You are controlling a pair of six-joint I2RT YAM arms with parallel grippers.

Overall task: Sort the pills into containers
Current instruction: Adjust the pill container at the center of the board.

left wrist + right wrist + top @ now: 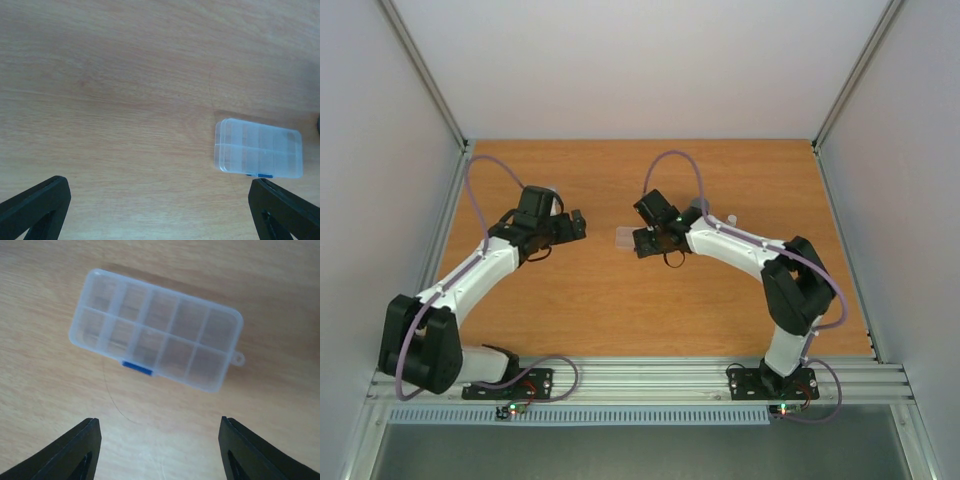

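Wood tabletop [100,75] w/ clear pill box [157,335]; cell contents too blurry.

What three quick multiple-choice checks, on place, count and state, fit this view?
1. Where does the pill box lie? A on the table; B on a shelf; C lifted in the air.
2. How many cells has it? A six; B ten; C fourteen.
3. The right end effector is: A shut on the box; B shut, empty; C open, empty.
Answers: 1 A, it rests flat on the table; 2 B, two rows of five; 3 C, fingers apart with nothing between.
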